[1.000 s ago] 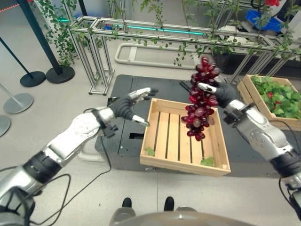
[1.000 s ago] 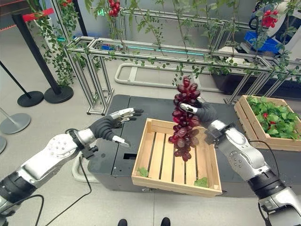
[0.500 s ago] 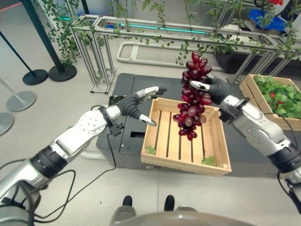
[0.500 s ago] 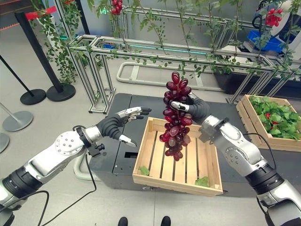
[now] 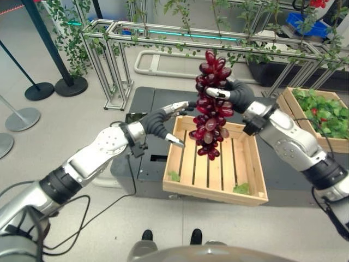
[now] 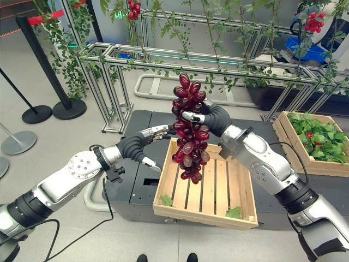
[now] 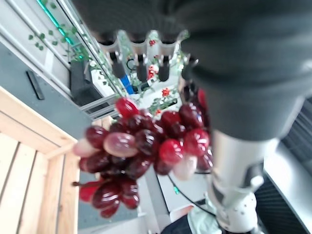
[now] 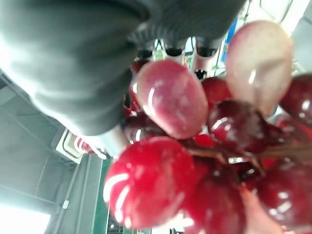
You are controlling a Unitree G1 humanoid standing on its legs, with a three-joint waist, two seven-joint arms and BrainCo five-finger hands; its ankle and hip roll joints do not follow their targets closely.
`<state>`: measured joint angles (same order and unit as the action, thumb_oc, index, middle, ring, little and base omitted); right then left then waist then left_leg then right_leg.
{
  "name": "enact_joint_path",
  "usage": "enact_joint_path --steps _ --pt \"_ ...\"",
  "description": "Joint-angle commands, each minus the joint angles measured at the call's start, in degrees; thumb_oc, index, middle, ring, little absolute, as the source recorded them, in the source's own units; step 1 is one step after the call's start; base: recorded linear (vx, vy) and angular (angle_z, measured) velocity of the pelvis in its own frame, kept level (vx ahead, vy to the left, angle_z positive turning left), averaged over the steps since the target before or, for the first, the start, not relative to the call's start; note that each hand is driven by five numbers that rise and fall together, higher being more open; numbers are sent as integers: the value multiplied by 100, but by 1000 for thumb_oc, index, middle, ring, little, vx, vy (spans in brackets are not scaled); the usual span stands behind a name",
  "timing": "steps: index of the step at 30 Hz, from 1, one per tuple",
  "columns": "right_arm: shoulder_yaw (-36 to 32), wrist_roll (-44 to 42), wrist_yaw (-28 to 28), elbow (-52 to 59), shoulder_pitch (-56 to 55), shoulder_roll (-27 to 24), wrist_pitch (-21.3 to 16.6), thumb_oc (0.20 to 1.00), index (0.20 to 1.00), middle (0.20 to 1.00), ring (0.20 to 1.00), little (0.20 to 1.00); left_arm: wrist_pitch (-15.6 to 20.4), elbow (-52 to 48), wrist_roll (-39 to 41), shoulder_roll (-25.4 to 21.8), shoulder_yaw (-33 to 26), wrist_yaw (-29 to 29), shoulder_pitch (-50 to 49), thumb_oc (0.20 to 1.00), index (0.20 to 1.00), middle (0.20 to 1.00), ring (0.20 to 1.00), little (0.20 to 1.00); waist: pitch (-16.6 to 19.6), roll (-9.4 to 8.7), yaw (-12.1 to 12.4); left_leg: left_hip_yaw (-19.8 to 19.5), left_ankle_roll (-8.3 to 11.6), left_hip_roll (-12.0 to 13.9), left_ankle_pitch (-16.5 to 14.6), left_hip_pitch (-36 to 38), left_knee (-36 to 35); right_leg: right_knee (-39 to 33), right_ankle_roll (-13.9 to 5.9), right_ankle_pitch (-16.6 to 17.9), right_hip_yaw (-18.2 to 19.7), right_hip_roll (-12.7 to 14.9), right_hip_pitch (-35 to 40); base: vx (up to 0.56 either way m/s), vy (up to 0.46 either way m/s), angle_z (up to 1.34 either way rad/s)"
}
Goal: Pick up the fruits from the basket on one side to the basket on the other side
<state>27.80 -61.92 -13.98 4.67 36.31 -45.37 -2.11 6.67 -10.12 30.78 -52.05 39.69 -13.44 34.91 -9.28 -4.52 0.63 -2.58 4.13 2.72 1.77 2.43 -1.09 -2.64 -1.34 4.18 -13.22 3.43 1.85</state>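
The right hand (image 5: 235, 95) has its fingers curled around a long bunch of grapes (image 5: 210, 103), glossy dark-red ovals with a few paler pinkish ones, hanging in the air over the back rim of a slatted wooden crate (image 5: 248, 185). The crate is pale, rough-looking wood with gaps between the boards and a couple of green leaves lying inside, and it sits on a dark flat platform (image 5: 140, 101). The left hand (image 5: 158, 119) is just beside the bunch with fingers straight and spread, thumb apart, not gripping anything. The right wrist view gets the grapes super close, shiny skins and a thin brown stem (image 8: 234, 155). The head views also show a second wooden crate (image 6: 292, 146) well off to the right, full of green leaves and some red fruit, plus a metal frame (image 6: 163, 54) with vines behind.
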Motion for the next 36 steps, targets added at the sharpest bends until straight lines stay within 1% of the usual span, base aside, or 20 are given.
enact_joint_path --steps 1,5,6,7,8,10,13,14,15,18,24,26,27,28,29,30,32,34,35,36 --pt "101 47 10 333 728 84 -484 200 200 200 200 200 148 372 276 268 154 62 703 1000 1000 1000 1000 1000 429 -160 -112 26 -160 -261 -589 -238 515 446 -557 -741 -231 256 188 0 0 0" --pt "278 52 7 261 931 231 -477 200 200 200 200 200 102 670 282 450 438 44 1018 1000 1000 1000 1000 1000 466 -156 -128 27 -160 -253 -588 -202 489 438 -558 -740 -230 253 220 0 0 0" --pt "356 57 29 220 994 348 -476 200 200 200 200 200 50 778 279 552 616 22 1193 1000 1000 1000 1000 1000 484 -151 -137 19 -161 -253 -583 -195 479 430 -551 -741 -224 246 228 0 0 0" --pt "353 57 29 219 994 348 -477 200 200 200 200 200 51 781 280 553 620 22 1198 1000 1000 1000 1000 1000 482 -153 -136 18 -161 -254 -582 -195 478 429 -551 -741 -224 246 229 0 0 0" --pt "429 103 38 172 1051 462 -454 200 200 200 200 200 13 862 267 635 769 4 1347 1000 1000 1000 1000 1000 502 -148 -142 9 -162 -254 -579 -188 467 416 -549 -742 -222 246 240 0 0 0" --pt "427 103 37 170 1052 462 -454 200 200 200 200 200 15 867 268 637 774 4 1353 1000 1000 1000 1000 1000 499 -149 -140 9 -162 -254 -579 -187 467 416 -549 -742 -222 247 242 0 0 0" --pt "509 84 55 130 1094 650 -439 200 200 200 200 200 -96 1037 452 821 991 -85 1518 1000 1000 1000 1000 1000 536 -138 -161 11 -168 -254 -568 -160 435 396 -547 -732 -230 251 269 -2 3 -1" --pt "508 84 55 130 1093 650 -439 200 200 200 200 200 -96 1038 452 821 991 -85 1519 1000 1000 1000 1000 1000 535 -138 -161 11 -168 -254 -568 -160 435 396 -547 -732 -230 251 269 0 0 0" --pt "522 62 59 117 1078 786 -449 200 200 200 200 200 -136 1149 542 956 1061 -81 1564 1000 1000 1000 1000 1000 551 -131 -171 7 -172 -255 -559 -150 411 391 -548 -725 -234 252 269 0 0 0" --pt "537 53 84 126 1035 983 -452 200 200 200 200 200 -206 1278 601 1145 1124 -71 1587 1000 1000 1000 1000 1000 562 -123 -185 -3 -179 -267 -545 -146 389 370 -542 -709 -232 252 269 0 0 0" --pt "545 85 75 189 983 1037 -431 200 200 200 200 200 -242 1278 705 1312 1134 -58 1567 1000 1000 1000 1000 1000 591 -116 -190 7 -188 -273 -532 -140 345 331 -542 -684 -223 256 265 0 0 0" --pt "501 79 95 186 936 1124 -445 200 200 200 200 200 -283 1253 863 1439 1106 -48 1479 1000 1000 1000 1000 1000 591 -111 -198 -4 -193 -275 -510 -130 307 308 -544 -658 -214 255 261 0 0 0" --pt "493 79 102 187 926 1130 -448 200 200 200 200 200 -296 1254 905 1457 1107 -47 1468 837 837 837 837 837 593 -110 -201 -3 -196 -278 -508 -131 302 305 -543 -656 -218 255 259 0 0 0" --pt "465 80 112 182 883 1143 -451 200 200 200 200 200 -293 1244 948 1482 1090 -47 1446 652 652 652 652 652 596 -108 -203 -3 -197 -279 -504 -128 291 296 -543 -656 -227 254 267 0 0 0" --pt "448 87 109 198 857 1144 -453 200 200 200 200 200 -303 1239 974 1486 1068 -36 1415 611 611 611 611 611 599 -107 -203 -6 -200 -277 -501 -121 276 284 -544 -651 -228 255 274 0 0 0" --pt "440 92 104 213 827 1144 -448 200 200 200 200 200 -299 1232 1035 1492 1040 -32 1371 677 677 677 677 677 598 -107 -205 -9 -202 -278 -499 -117 269 276 -543 -647 -227 255 278 0 0 0" --pt "407 86 113 221 750 1142 -437 200 200 200 200 200 -333 1238 1190 1544 974 -16 1229 696 696 696 696 696 591 -106 -206 -12 -204 -283 -499 -110 263 270 -542 -647 -229 257 287 0 0 0" --pt "389 84 112 230 711 1149 -433 200 200 200 200 200 -347 1248 1219 1564 945 -6 1175 752 752 752 752 752 597 -104 -209 -10 -205 -284 -502 -112 264 265 -540 -647 -231 261 289 0 0 0" --pt "342 73 114 237 652 1157 -437 200 200 200 200 200 -360 1216 1350 1598 858 -6 1027 721 721 721 721 721 594 -106 -207 -18 -208 -290 -508 -120 278 265 -542 -648 -228 263 291 0 0 0" --pt "326 64 109 236 625 1164 -427 200 200 200 200 200 -364 1174 1412 1604 837 -13 978 671 671 671 671 671 593 -105 -207 -21 -210 -295 -510 -120 278 265 -542 -646 -225 265 288 0 0 0"
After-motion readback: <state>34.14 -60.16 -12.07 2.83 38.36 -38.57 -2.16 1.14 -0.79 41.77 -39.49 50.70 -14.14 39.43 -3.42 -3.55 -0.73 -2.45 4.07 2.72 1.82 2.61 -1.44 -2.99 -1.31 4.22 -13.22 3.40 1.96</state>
